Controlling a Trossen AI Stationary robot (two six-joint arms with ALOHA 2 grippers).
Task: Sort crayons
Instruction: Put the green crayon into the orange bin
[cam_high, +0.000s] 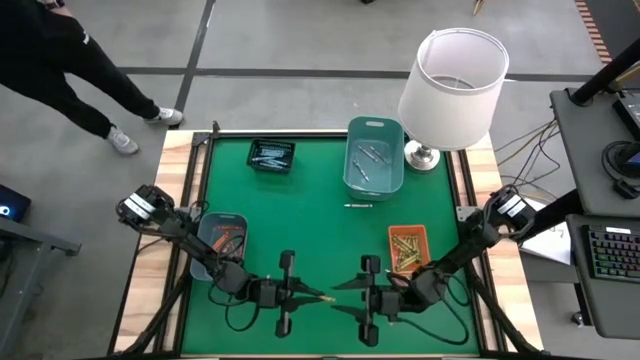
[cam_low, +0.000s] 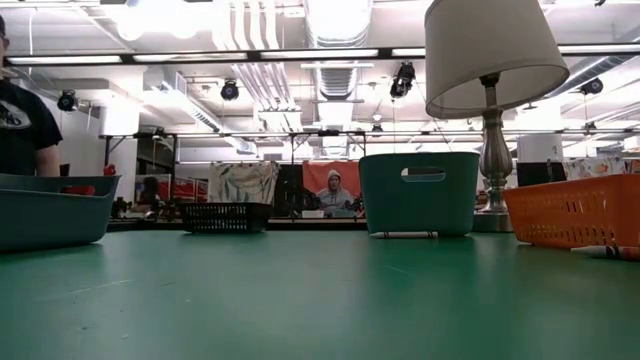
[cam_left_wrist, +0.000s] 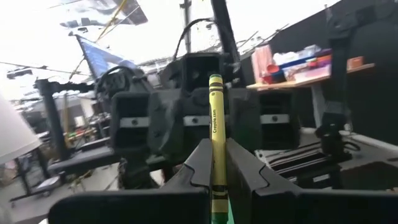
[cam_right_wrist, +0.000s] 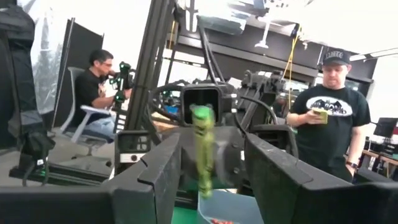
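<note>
A yellow-green crayon sticks out of my shut left gripper above the table's near middle. My left gripper points toward the table's right. My right gripper faces it from the right, open. In the right wrist view the crayon shows blurred between the wide-apart fingers of my right gripper, which do not touch it. Neither gripper shows in the low view. My left gripper pinches the crayon's rear part between its two fingers. The crayon lies along the fingers, and its free end reaches well past their tips toward my right gripper. The fingers come about level from the table's left. The crayon is clear of the table.
A blue-grey tray with crayons stands at the near left and an orange tray with crayons at the near right. A black tray, a teal bin and a lamp stand at the back. A person is beyond the far left corner.
</note>
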